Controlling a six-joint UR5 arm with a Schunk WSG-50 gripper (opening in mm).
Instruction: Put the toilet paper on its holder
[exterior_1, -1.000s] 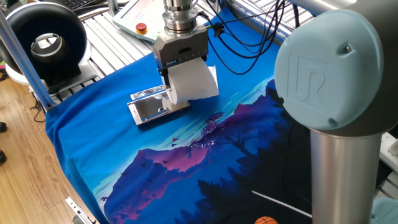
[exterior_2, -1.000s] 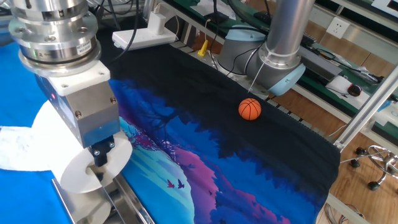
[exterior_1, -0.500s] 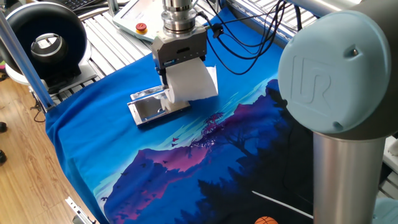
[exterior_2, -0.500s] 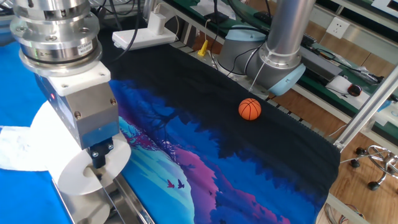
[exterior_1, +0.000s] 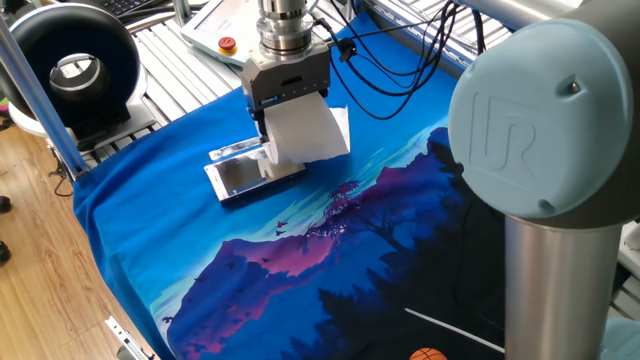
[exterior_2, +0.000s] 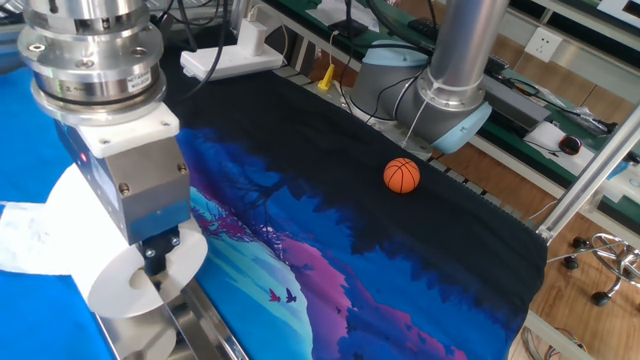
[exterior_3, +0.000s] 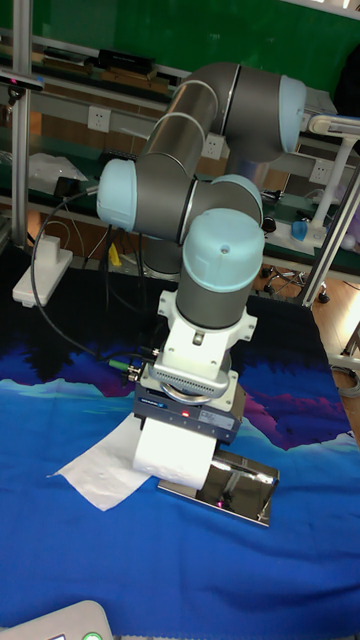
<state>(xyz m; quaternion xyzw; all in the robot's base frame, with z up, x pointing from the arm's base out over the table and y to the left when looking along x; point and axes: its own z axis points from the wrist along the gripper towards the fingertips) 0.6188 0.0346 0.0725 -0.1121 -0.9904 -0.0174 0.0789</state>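
You have the arm (exterior_3: 205, 180) bent over the blue cloth (exterior_1: 300, 250), its gripper (exterior_2: 152, 262) clenched on the roll (exterior_1: 305, 132), which hangs above the near end of the silver holder (exterior_1: 240, 172), loose sheet (exterior_3: 100, 465) trailing on the cloth.

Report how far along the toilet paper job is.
Done: the end effector has picked up the toilet paper and grips it at its core, with the loose sheet trailing onto the cloth. In hand: the roll is held just over one end of the holder. Left: seating the roll on the holder and letting go; whether they already touch cannot be told.
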